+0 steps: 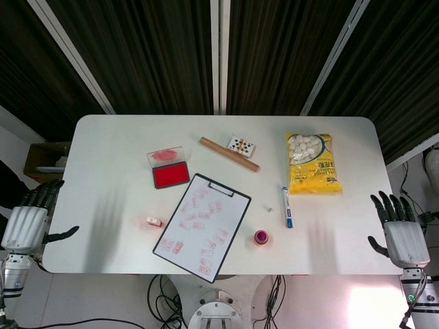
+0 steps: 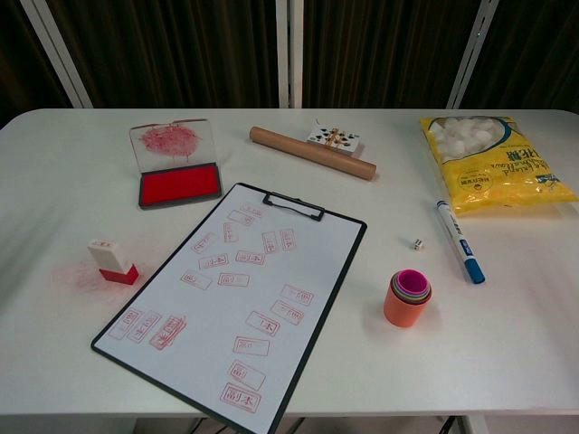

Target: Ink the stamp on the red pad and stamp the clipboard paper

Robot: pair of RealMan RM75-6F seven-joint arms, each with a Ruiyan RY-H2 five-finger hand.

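Clipboard lies nearest; stamp left of it; left hand and right hand spread, empty.

Stamp, red pad and clipboard on the tabletop

The small stamp stands upright left of the clipboard, whose paper bears many red prints; the red pad sits open behind it.

Head view high above, looking almost straight down, whole tabletop in frame, far edge at 12 o'clock, chest view lower and nearer, angled toward 12 o'clock, both views sharing the clipboard at centre, hands outside chest view
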